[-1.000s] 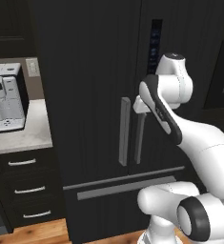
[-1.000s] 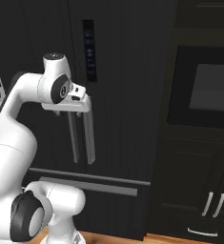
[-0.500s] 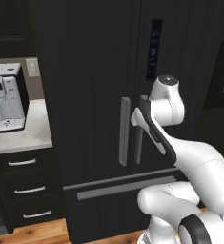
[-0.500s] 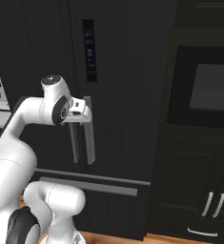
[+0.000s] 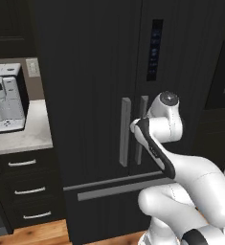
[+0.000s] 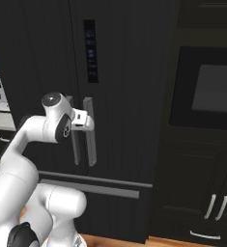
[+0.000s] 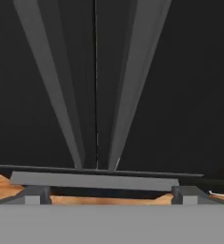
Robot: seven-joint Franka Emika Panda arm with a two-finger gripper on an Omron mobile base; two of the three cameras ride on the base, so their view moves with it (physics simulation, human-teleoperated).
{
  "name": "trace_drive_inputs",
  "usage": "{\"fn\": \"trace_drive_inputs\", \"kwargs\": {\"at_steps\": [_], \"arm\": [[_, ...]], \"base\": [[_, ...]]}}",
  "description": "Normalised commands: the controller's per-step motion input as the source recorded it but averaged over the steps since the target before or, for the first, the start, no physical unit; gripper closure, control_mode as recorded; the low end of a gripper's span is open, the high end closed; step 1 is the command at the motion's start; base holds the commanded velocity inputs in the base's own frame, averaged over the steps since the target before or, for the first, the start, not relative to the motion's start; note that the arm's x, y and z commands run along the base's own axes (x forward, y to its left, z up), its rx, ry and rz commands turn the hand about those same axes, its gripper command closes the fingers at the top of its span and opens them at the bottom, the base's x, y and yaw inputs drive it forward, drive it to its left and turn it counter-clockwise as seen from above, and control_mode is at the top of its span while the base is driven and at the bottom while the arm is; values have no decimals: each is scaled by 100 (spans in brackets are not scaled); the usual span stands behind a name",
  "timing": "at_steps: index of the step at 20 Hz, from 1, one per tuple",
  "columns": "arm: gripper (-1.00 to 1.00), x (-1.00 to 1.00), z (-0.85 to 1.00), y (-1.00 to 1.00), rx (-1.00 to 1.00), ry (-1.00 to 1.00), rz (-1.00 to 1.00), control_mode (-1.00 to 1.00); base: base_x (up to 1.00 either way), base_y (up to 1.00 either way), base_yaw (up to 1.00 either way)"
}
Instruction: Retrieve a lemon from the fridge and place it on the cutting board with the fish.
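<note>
The task is barely begun — the fridge (image 5: 99, 95) is shut, both doors closed, so the lemon, presumably inside, is hidden. The gripper (image 6: 88, 122) sits in front of both door handles (image 6: 90, 130), near their tops, jaws spread wide and holding nothing. In the hand view both handles (image 7: 132, 81) run ahead of the fingertips (image 7: 35, 194). Everything is left: grasp a handle, open, find the lemon, carry it to the board with the fish
</note>
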Motion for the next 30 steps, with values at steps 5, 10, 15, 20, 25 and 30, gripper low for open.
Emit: {"fn": "trace_drive_inputs", "kwargs": {"at_steps": [5,10,15,20,25,30], "arm": [[-100,37,-1,-7,0,-1,-1,-100],[-100,50,0,-18,0,0,0,-100],[-100,48,0,-1,0,0,0,-100],[-100,32,-12,0,0,-1,0,-100],[-100,41,-21,0,0,0,0,-100],[-100,33,-7,0,0,-3,0,-100]], "base": [[0,0,0],[0,0,0],[0,0,0],[0,0,0],[0,0,0],[0,0,0]]}}
